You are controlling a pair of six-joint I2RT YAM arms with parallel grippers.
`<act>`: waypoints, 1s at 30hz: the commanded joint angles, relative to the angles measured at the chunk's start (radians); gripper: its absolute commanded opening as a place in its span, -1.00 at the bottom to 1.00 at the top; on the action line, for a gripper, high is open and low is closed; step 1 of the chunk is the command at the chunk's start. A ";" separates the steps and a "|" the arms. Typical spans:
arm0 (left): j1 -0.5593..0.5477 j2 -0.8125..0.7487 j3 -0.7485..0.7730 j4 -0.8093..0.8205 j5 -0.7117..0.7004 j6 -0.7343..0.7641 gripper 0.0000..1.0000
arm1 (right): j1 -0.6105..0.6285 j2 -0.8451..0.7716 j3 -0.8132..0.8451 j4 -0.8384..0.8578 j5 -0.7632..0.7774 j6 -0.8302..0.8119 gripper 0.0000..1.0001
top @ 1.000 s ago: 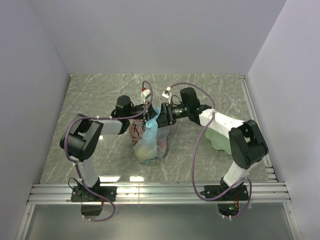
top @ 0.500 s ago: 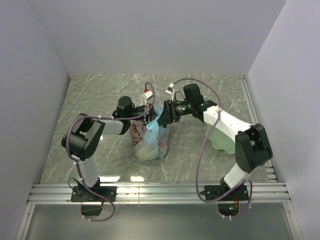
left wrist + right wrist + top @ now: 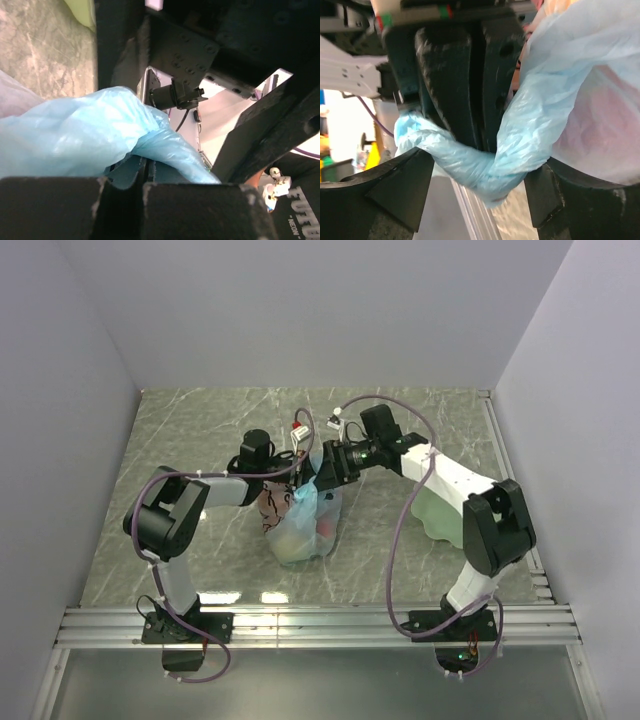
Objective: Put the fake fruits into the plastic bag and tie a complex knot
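Note:
The light-blue plastic bag (image 3: 300,528) stands at the table's middle with the fake fruits (image 3: 297,537) showing orange, yellow and red through it. My left gripper (image 3: 296,478) is shut inside a twisted blue handle (image 3: 95,137) at the bag's top; its jaws (image 3: 145,181) hold nothing. My right gripper (image 3: 322,472) faces it from the right, open, with its fingers (image 3: 395,187) spread either side of a twisted blue handle loop (image 3: 485,162) that wraps round the left gripper's black fingers (image 3: 462,75). No finished knot shows.
A pale green wavy-edged plate (image 3: 440,512) lies to the right under the right forearm. Purple cables loop above both wrists. Grey walls stand on three sides, and a metal rail (image 3: 320,620) runs along the near edge.
My right gripper has shifted slightly left and farther back, closing in on the bag's top, and its forearm has swung. The left wrist has edged right. The bag has stayed put.

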 commanded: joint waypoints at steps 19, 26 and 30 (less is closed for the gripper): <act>-0.018 -0.026 0.000 0.131 0.027 -0.065 -0.99 | -0.117 -0.116 -0.069 -0.078 -0.077 -0.081 -0.28; -0.021 -0.013 -0.007 0.168 0.033 -0.086 -0.99 | -0.086 -0.053 -0.041 0.100 -0.114 0.085 -0.33; -0.029 -0.010 -0.009 0.172 0.037 -0.085 -0.99 | -0.063 -0.015 -0.017 0.216 -0.105 0.172 -0.41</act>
